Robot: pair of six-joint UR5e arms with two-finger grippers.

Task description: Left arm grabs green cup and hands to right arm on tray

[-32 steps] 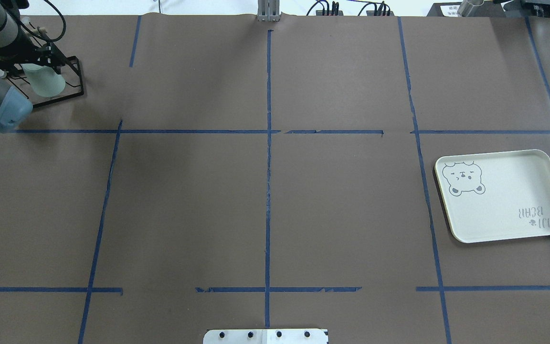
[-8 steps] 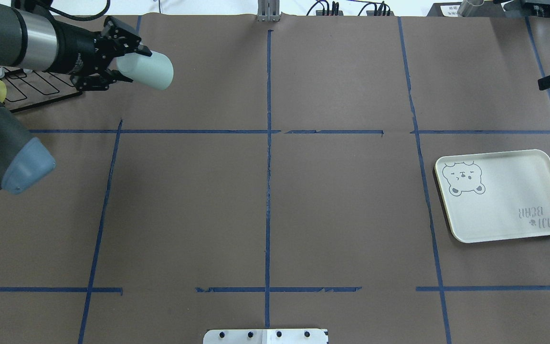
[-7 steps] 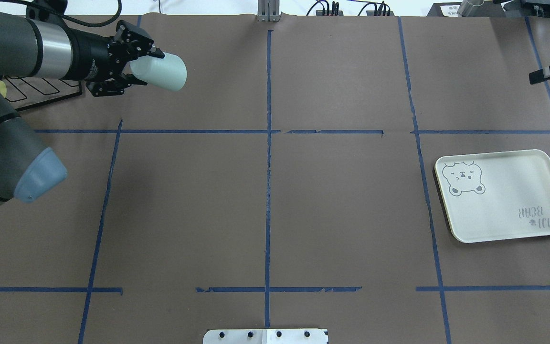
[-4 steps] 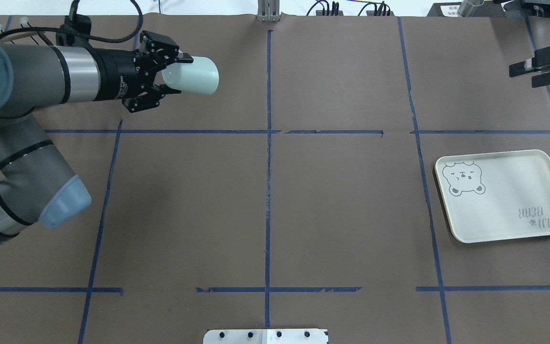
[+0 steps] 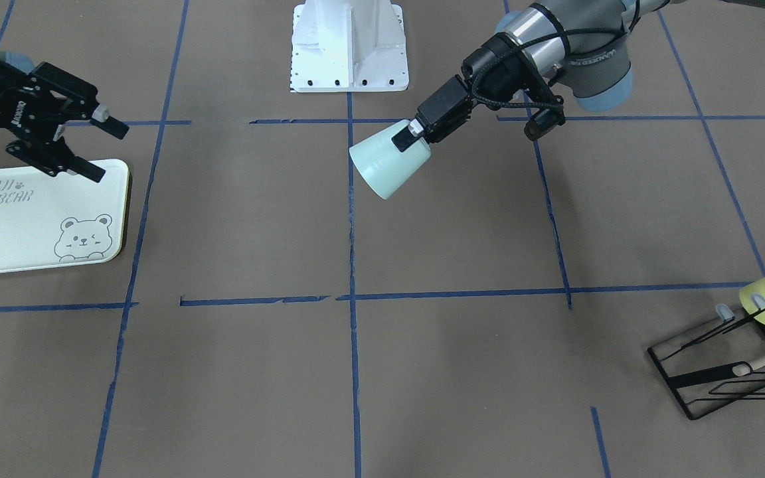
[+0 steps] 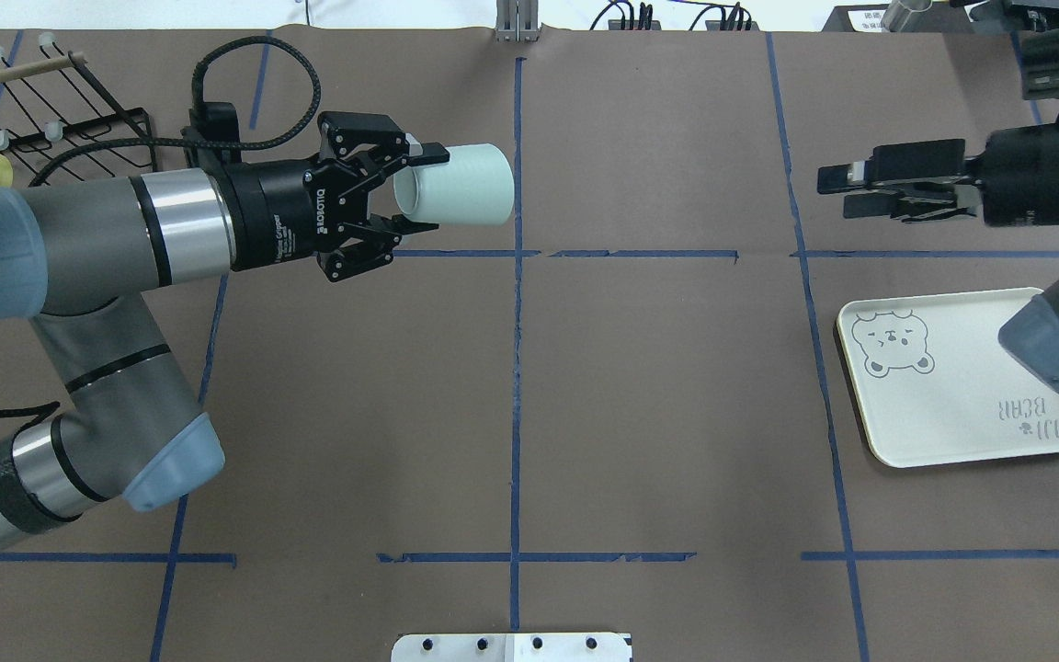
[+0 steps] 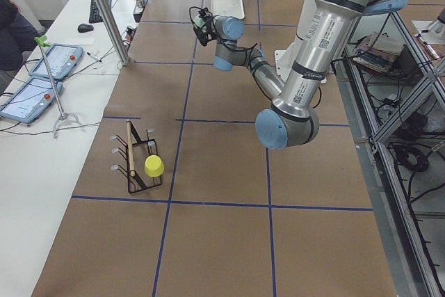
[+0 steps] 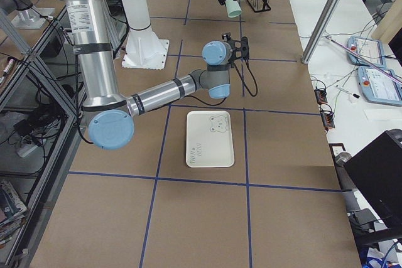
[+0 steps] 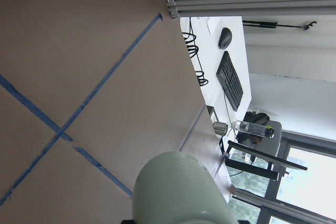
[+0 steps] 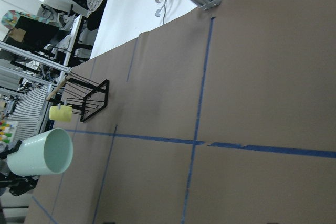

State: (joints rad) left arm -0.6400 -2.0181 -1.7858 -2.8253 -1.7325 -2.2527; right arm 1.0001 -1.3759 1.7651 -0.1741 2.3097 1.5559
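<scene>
Handover approach, as judged: the left gripper [image 6: 410, 188] is clamping the base of the green cup [image 6: 461, 184], holding it sideways in the air near the table's centre line. Its mouth is facing the right gripper [image 6: 851, 191], hovering spread and empty near the tray [image 6: 952, 414], well apart. Next: closing that gap, with the right fingers enclosing the cup wall before the left lets go

Wrists level, left end effector [image 6: 410, 188] clamps the green cup [image 6: 470, 184] sideways while right end effector [image 6: 847, 191] faces it, well apart, jaws spread
</scene>
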